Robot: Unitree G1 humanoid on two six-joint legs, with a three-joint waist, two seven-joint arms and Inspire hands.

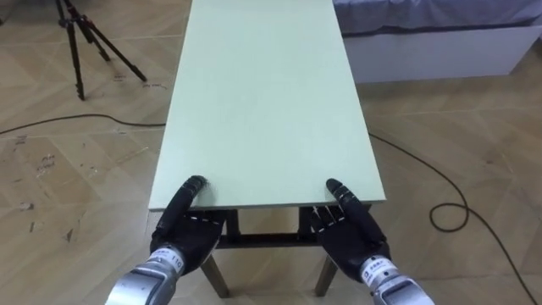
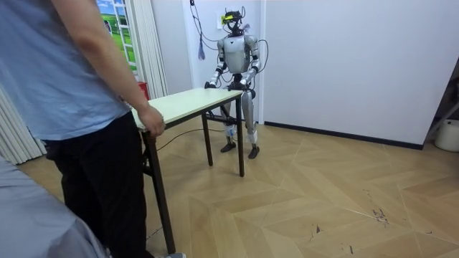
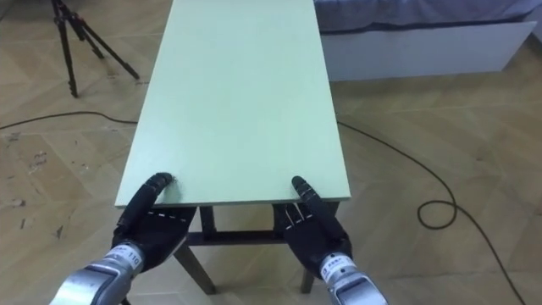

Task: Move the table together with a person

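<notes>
Left eye view: left hand [image 1: 190, 227] and right hand [image 1: 347, 229] clasp long pale-green table [image 1: 267, 102].

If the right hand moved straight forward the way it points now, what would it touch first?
The table: the right hand already grips its near edge, thumb on top; nothing seems to lie between.

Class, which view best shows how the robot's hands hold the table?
The left eye view: each thumb lies on the table top, with the left hand and right hand gripping its near edge from below. The right eye view shows the same. The room view shows them from afar, grip unreadable.
</notes>
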